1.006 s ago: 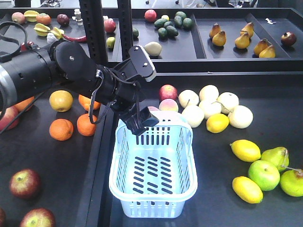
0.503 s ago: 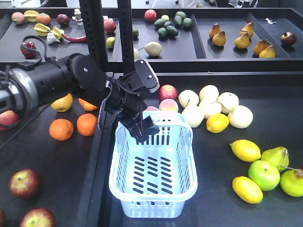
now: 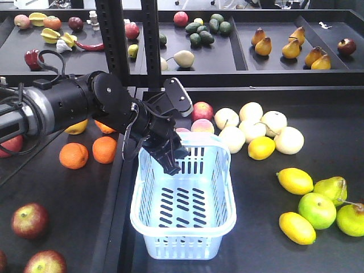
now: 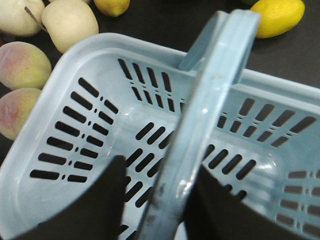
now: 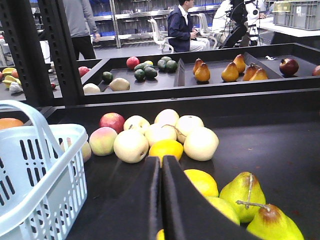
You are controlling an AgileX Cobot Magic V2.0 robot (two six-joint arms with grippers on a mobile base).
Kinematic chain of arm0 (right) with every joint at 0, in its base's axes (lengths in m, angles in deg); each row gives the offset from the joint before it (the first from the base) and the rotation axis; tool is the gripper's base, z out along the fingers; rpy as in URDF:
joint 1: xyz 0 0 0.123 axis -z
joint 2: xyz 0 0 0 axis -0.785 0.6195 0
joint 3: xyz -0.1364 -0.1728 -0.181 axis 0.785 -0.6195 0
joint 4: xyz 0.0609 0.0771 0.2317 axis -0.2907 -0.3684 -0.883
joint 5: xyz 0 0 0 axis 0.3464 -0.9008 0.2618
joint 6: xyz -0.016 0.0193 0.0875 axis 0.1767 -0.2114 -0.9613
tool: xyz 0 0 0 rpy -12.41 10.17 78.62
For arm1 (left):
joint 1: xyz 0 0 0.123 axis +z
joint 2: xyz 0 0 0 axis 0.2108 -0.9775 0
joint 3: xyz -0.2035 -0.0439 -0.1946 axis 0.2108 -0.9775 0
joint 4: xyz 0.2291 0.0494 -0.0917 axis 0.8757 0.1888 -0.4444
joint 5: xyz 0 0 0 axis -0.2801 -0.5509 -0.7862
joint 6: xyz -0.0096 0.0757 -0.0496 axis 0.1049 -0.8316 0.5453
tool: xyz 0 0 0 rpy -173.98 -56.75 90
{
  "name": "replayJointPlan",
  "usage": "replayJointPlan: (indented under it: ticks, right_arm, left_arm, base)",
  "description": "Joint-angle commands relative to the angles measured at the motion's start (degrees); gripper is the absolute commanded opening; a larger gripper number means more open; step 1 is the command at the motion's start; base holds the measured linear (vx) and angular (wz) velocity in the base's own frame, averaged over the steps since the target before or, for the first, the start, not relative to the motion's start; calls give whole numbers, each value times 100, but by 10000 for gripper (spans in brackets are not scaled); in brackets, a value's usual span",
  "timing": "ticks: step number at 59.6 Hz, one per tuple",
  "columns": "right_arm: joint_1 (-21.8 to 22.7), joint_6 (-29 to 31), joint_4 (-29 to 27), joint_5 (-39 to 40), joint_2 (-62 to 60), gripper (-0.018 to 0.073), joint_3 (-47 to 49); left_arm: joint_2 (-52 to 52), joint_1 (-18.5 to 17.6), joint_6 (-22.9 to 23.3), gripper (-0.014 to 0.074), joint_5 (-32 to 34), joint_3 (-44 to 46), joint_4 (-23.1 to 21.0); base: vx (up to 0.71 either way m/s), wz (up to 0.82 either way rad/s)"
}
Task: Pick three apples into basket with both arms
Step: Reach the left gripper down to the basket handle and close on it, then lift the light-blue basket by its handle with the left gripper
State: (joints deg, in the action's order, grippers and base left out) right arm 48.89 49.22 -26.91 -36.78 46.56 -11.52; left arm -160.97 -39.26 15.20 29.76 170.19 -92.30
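Observation:
The pale blue basket (image 3: 187, 247) stands in the middle, with nothing in it. My left gripper (image 3: 170, 159) hangs over its far left rim. In the left wrist view this gripper (image 4: 157, 167) is open and straddles the raised handle (image 4: 215, 85). The handle lies against the right finger, with a gap on the left. Two dark red apples (image 3: 28, 220) (image 3: 46, 263) lie at the lower left, and a third red one (image 3: 7, 143) shows partly under the arm. My right gripper (image 5: 161, 159) is shut on nothing, low beside the basket (image 5: 40, 165).
Oranges (image 3: 74, 155) lie left of the basket. A red fruit (image 3: 202, 111), peaches and pale pears (image 3: 289, 140) crowd behind it. Lemons (image 3: 296, 181) and green pears (image 3: 317, 210) lie to the right. A black upright post (image 3: 114, 40) and back trays of fruit stand beyond.
My left gripper has sunk a little at the basket's far left rim. The basket has shifted only slightly.

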Motion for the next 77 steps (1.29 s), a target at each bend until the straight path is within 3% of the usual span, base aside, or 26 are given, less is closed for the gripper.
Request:
replayJointPlan:
  ticks: [1, 23, 38, 58, 77]
  right_arm:
    - [38, 63, 47, 418, -72, -5, -67]
    - [38, 63, 47, 418, -72, -5, -67]
    - [38, 63, 47, 418, -72, -5, -67]
    - [38, 63, 47, 418, -72, -5, -67]
    - [38, 63, 47, 418, -72, -5, -67]
  left_arm:
    - [359, -22, 57, 17, 225, 184, -422]
    - [1297, -22, 144, -8, -327, 255, -582]
    - [2026, -22, 1630, -7, -1497, 244, -552]
    - [2825, -22, 2517, -7, -2461, 244, -555]
    - [3804, -22, 3011, -7, -2490, 244, -357]
  base:
    - [0, 0]
    - [0, 0]
    - [0, 0]
    - [0, 0]
    - [0, 0]
